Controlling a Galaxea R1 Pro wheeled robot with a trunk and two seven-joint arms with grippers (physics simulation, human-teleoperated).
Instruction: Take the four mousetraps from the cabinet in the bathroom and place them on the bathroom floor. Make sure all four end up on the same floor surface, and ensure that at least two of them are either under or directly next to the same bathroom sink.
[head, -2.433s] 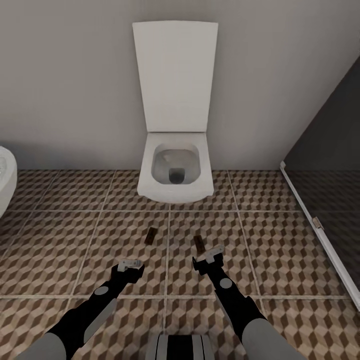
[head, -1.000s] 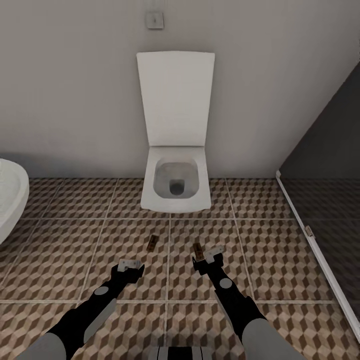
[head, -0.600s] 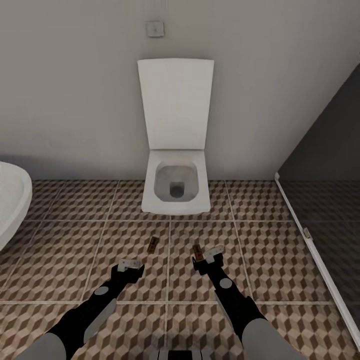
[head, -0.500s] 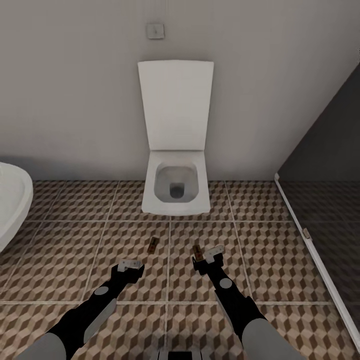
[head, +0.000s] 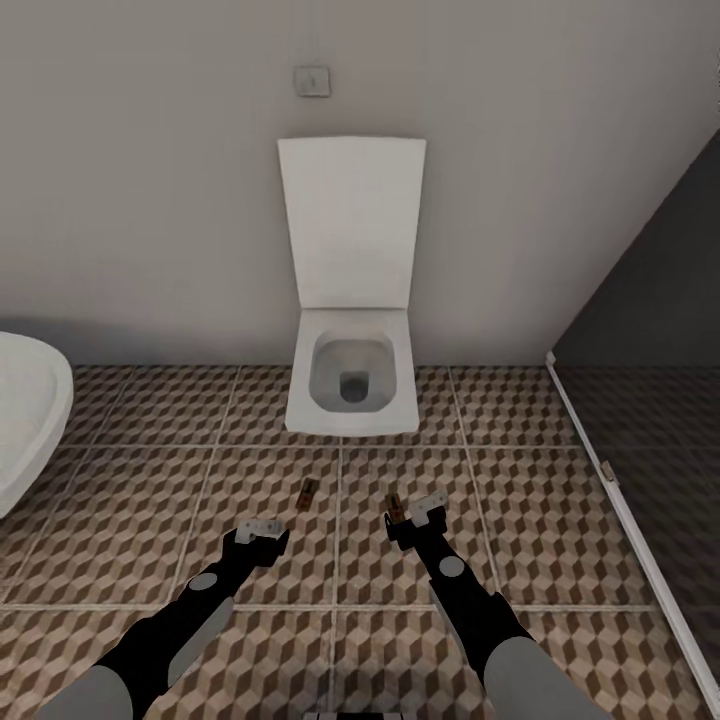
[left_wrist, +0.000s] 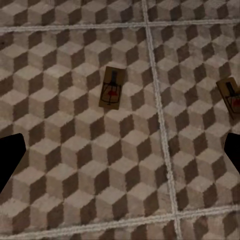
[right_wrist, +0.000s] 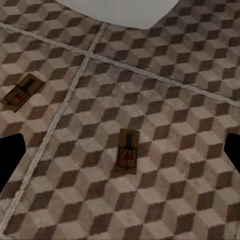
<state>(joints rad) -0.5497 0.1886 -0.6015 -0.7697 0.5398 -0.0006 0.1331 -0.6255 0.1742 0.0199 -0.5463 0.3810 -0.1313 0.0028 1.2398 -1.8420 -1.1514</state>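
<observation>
2 small flat brown wooden mousetraps (head: 307, 492) (head: 395, 505) are seen lying on the cube-patterned tiled bathroom floor (head: 150, 480), before the white square toilet (head: 352, 385). Left pincer (head: 257, 535) and right pincer (head: 415, 515) are released, empty. Risk: traps judged left by the toilet, not by the sink on the left, so the sink condition fails.

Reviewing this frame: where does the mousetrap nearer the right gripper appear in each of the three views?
Head view: mousetrap on the floor tiles, just ahead of the right gripper.
Left wrist view: at the picture's edge, partly cut off.
Right wrist view: near the middle.
Shared landmark: the pale grout line running between the two traps.
</observation>
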